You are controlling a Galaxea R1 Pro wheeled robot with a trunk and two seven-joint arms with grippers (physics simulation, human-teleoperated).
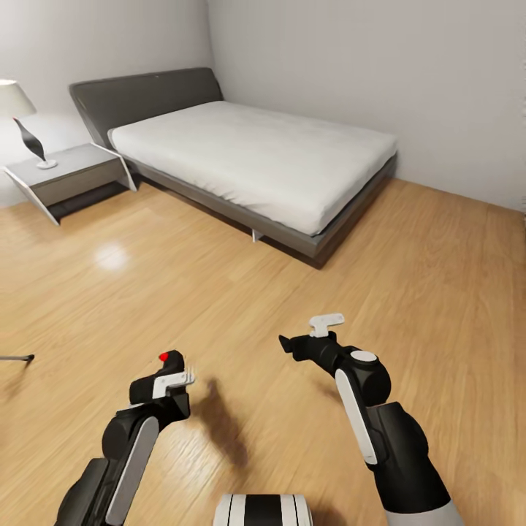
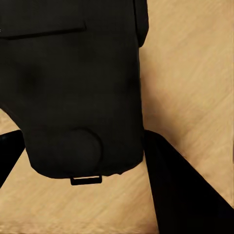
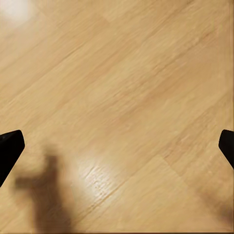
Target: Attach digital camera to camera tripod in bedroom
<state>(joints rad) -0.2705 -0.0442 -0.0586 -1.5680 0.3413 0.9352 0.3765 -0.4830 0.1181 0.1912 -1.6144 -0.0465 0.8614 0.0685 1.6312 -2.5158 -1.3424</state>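
The bedroom took up most of the head view: a light wood floor (image 1: 241, 292) running out to pale grey walls (image 1: 380, 80), with a white bed (image 1: 256, 157) on a dark frame set into the far corner. A grey nightstand (image 1: 69, 172) stood beside the bed's head and carried a lamp (image 1: 22, 120) — all of it well apart from the robot.

Nearer in, both arms were raised over bare boards, low and forward, a carrying posture, I would judge, not a working one. The right gripper (image 1: 292, 343) pointed ahead with nothing in it; in its own wrist view the two fingertips (image 3: 10, 146) sat at opposite edges with only floor between, so its jaws stood wide apart.

The left gripper (image 1: 169, 369) was clamped on the digital camera (image 2: 73, 92), whose black body blocked much of the left wrist view with a dark finger (image 2: 180, 190) pressed beside it. From the head only its red button (image 1: 164, 356) stood out above the claw. It was probably held close so it would not slip in transit.

At the far left edge a thin dark tip (image 1: 18, 358) rested on the floor — possibly a foot of the camera tripod, though too little showed to be sure.
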